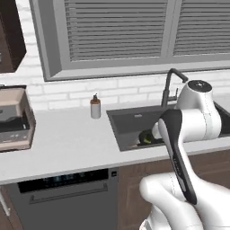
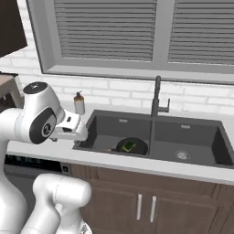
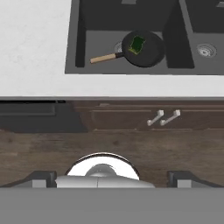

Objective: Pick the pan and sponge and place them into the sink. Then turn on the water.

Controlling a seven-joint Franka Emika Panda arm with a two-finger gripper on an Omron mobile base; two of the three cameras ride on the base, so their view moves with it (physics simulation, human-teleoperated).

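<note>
1. Two of the task's things are already lying in the sink (image 2: 201, 125): the pan (image 3: 146, 52) is sitting on the floor of the left basin, over the drain, with its wooden handle pointing toward the basin's left wall, and the sponge (image 3: 137, 44) is resting inside the pan.
2. Judging by that, the placing steps are looking done and the step in hand is turning on the water; no stream is running from the tap (image 2: 156, 98).
3. The arm is hanging back from the bench (image 1: 67, 139), with the hand camera looking down over the bench edge, the cabinet doors and the floor.
4. The fingers (image 3: 43, 178) are standing wide apart at the bottom corners of the hand view, holding nothing.
5. The next move is driving the base to the right along the bench, with the arm held as it is, toward the tap, whose lever is sticking out to the right of the stem in the right base view.
6. The soap bottle (image 1: 95, 107) is standing on the bench left of the sink, well clear of that path.
</note>
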